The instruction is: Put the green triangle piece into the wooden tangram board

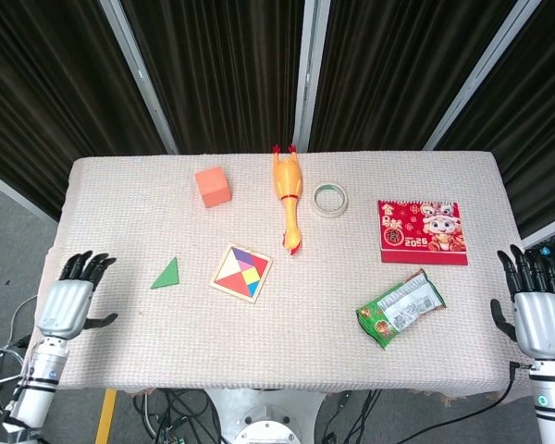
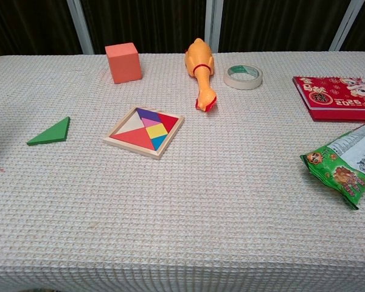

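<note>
Surface (image 1: 425,370): cloth-covered, waffle texture; everything lies flat on it.

Left hand (image 1: 67,303): at the left edge of the surface, fingers extended and apart, holding nothing. Right hand (image 1: 540,319): off the right edge, fingers likewise spread, empty. Neither shows in the chest view.

Wooden tangram board (image 1: 241,272): centre-left, turned diamond-wise; coloured pieces seated inside. One pale triangular area on its left side in the chest view, judged to be the vacant slot for the green piece, though I cannot confirm it is bare wood.

Green triangle piece (image 1: 166,274): flat on the cloth, between left hand and board, apart from both.

Step in hand, as judged: reach and pick with the left hand, the nearer one.

Notes for doing it well:
- Piece is thin and flat; a pinch across two edges seems best, with fingertips pressed into the soft cloth to get under.
- Approach from above.
- Rotate the piece to match the slot before lowering.
- Board is light and may slide; seat the piece gently.
</note>
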Controlling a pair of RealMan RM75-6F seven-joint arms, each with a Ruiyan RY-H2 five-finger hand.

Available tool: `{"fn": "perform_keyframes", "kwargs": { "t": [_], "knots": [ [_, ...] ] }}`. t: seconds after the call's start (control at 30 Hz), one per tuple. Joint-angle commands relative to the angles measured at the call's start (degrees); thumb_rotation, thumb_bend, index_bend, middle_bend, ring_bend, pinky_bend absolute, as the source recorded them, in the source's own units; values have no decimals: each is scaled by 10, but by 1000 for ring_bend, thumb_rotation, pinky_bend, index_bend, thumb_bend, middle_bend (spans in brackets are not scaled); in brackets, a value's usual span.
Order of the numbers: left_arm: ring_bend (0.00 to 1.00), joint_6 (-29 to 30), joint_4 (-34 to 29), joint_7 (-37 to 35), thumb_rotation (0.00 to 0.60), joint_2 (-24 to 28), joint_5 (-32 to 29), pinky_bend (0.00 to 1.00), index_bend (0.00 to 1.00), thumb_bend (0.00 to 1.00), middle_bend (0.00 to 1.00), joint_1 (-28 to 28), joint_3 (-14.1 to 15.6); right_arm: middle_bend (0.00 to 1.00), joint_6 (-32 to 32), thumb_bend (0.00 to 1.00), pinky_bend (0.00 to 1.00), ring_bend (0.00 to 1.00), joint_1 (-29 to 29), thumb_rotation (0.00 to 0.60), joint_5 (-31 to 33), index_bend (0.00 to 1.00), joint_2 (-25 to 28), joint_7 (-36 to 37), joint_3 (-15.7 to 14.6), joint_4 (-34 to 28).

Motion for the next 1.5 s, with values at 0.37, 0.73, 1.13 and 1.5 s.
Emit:
{"fn": "perform_keyframes", "kwargs": {
  "t": [0.37,0.73,1.13,1.5],
  "knots": [
    [19,-82,-16,65,600,-51,-131,69,147,87,120,-60,-33,0,-14,346,0,0,5,600,3,0,0,-2,-3,4],
    [20,-63,16,112,600,-137,-218,69,213,88,120,-95,-65,0,-25,420,0,0,10,600,10,0,-2,-13,-4,2],
    [19,-52,75,147,595,-198,-271,69,317,114,127,-124,-80,0,-30,419,0,0,11,600,14,0,-3,-2,-4,11],
    [20,-74,107,115,388,-216,-279,69,333,131,135,-138,-85,0,-30,420,0,0,13,600,11,0,-3,0,-5,11]
  ]
}}
